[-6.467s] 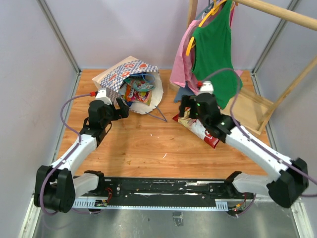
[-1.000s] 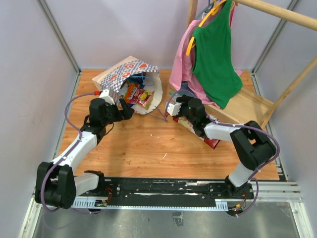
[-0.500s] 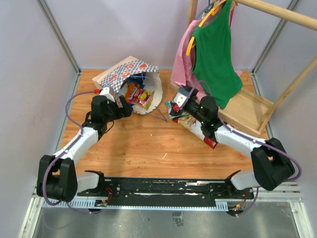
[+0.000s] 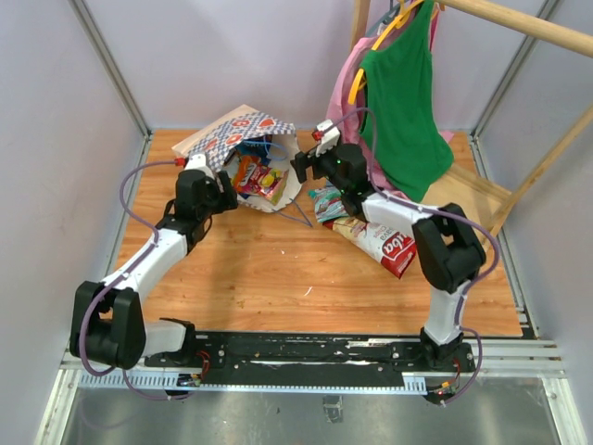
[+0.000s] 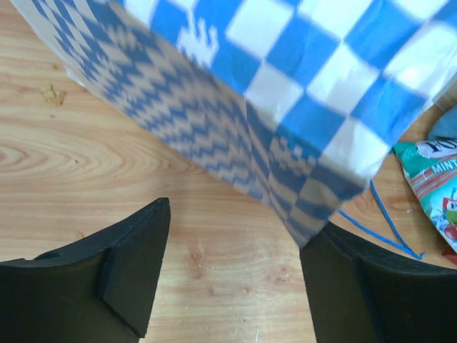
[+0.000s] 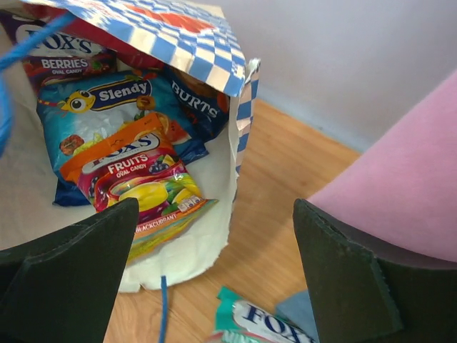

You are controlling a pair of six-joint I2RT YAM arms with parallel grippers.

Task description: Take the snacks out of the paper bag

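Observation:
The paper bag (image 4: 243, 137) lies on its side at the back left, with its mouth facing right. Inside are snacks: an orange-green packet (image 6: 136, 179), a blue one (image 6: 100, 107) and a purple one (image 6: 64, 57). My right gripper (image 4: 304, 165) hovers open just right of the mouth, nothing between its fingers (image 6: 71, 271). A green-white packet (image 4: 326, 202) and a red-and-white packet (image 4: 387, 245) lie on the table below it. My left gripper (image 4: 232, 195) is open at the bag's near side. The bag's checked wall (image 5: 285, 93) hangs over its right finger (image 5: 357, 286).
A green garment (image 4: 403, 102) and a pink garment (image 4: 343, 102) hang from a wooden rack whose base (image 4: 463, 199) stands at the back right. The pink cloth (image 6: 400, 193) is close to my right gripper. A blue cord handle (image 4: 298, 215) trails from the bag.
My right gripper has left the green-white packet on the table and swung back-left to the bag's mouth. The left gripper has edged closer to the bag.

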